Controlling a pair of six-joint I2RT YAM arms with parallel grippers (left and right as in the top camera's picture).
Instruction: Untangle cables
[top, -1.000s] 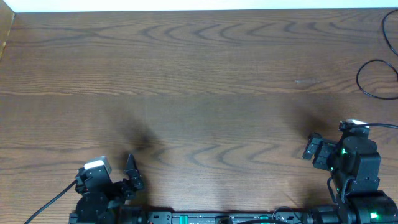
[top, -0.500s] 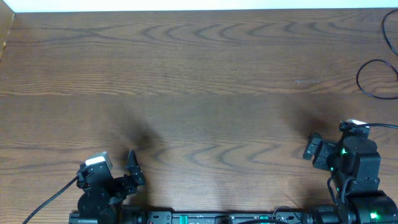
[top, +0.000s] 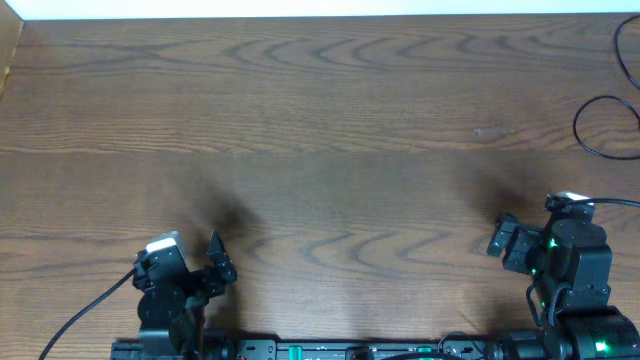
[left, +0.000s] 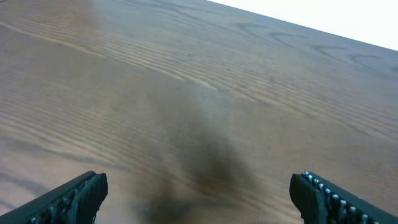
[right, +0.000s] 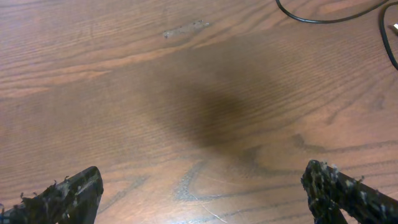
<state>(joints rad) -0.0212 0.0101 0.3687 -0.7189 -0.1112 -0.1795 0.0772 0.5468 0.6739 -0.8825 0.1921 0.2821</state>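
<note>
A black cable (top: 578, 128) lies in loops at the table's far right edge, running out of the overhead view. The right wrist view shows a stretch of this black cable (right: 311, 20) at its top right, well ahead of my right gripper (right: 202, 193). No white cable shows in any view. My right gripper (top: 540, 240) hangs open near the front right, nothing between its fingers. My left gripper (top: 187, 268) is open at the front left over bare wood, and in the left wrist view the gripper (left: 199, 193) has both fingertips wide apart with nothing between them.
The wooden table (top: 320, 120) stretches back to a white strip along its far edge. A thick black wire (top: 85, 320) trails from the left arm at the front left. A faint scuff mark (top: 492, 130) sits right of centre.
The left arm has shifted a little forward and turned slightly. The right arm and the black cable have not moved.
</note>
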